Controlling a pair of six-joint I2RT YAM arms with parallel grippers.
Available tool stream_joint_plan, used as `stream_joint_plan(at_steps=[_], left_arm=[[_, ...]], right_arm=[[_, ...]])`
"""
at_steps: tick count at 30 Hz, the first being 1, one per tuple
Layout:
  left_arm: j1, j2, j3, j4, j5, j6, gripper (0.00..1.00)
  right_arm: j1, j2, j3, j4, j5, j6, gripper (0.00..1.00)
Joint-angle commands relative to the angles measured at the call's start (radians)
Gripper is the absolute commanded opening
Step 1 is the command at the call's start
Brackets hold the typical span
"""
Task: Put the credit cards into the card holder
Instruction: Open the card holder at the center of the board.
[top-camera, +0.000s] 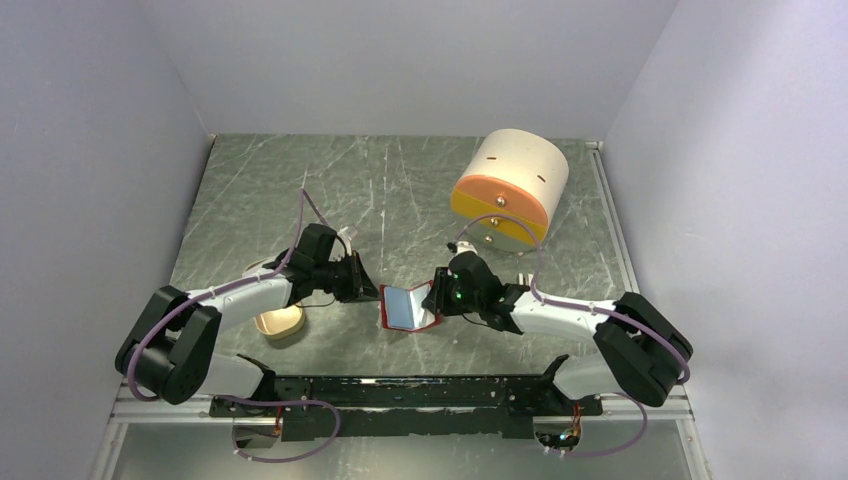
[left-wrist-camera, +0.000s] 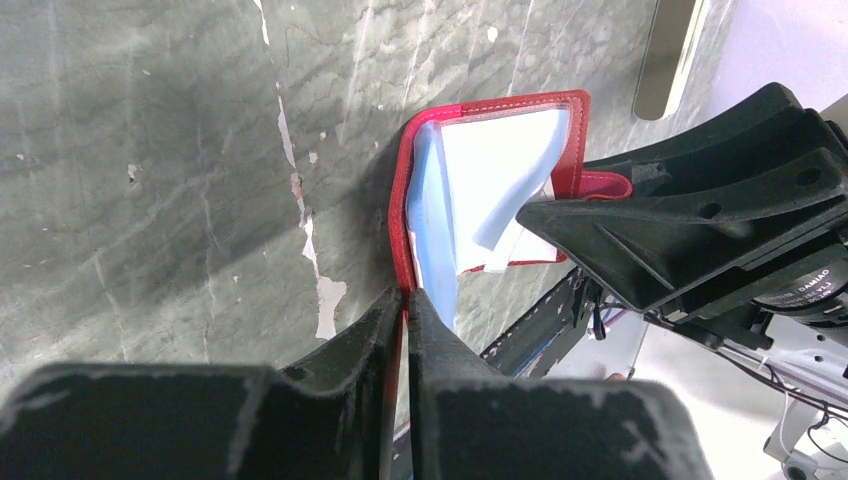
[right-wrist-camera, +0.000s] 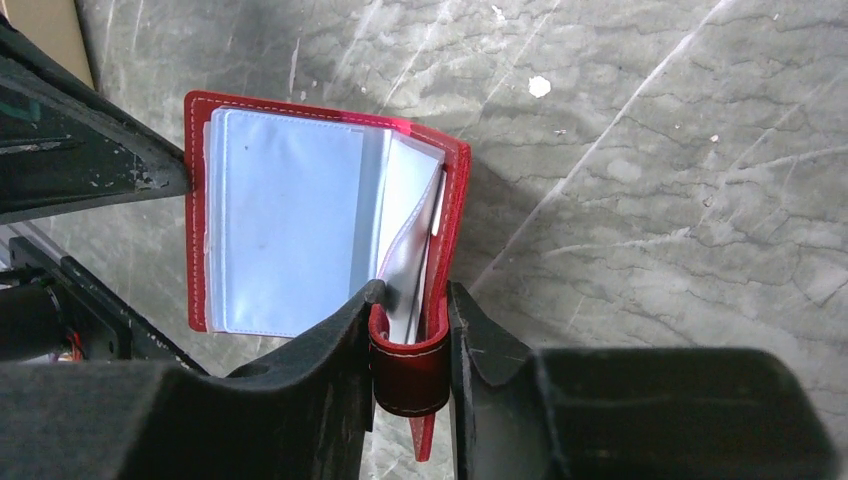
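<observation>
Above the middle of the table (top-camera: 400, 190), the card holder (top-camera: 405, 307) is being held open between the two arms. Its left cover edge is being pinched by the tightly closed left gripper (left-wrist-camera: 405, 300). Its snap tab (right-wrist-camera: 408, 375) and right cover are being squeezed by the narrowed right gripper (right-wrist-camera: 410, 300). It is being judged light and floppy at the fold, with thin, slick pockets (right-wrist-camera: 280, 220), so the stiffer stitched covers are being favoured as holds. No credit cards are being seen.

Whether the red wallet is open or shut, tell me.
Open: wallet spread, pale blue pockets exposed, left end effector and right end effector gripping opposite covers.
</observation>
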Motion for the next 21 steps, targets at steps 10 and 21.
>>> stream_joint_plan(at_steps=[10, 21], left_arm=[[-0.007, -0.018, -0.003, 0.072, 0.06, -0.012, 0.29], [-0.006, 0.005, 0.004, 0.065, 0.054, -0.003, 0.3]], right_arm=[[-0.015, -0.033, -0.041, 0.001, 0.009, 0.0, 0.37], [-0.073, -0.08, -0.05, 0.021, -0.075, -0.015, 0.45]])
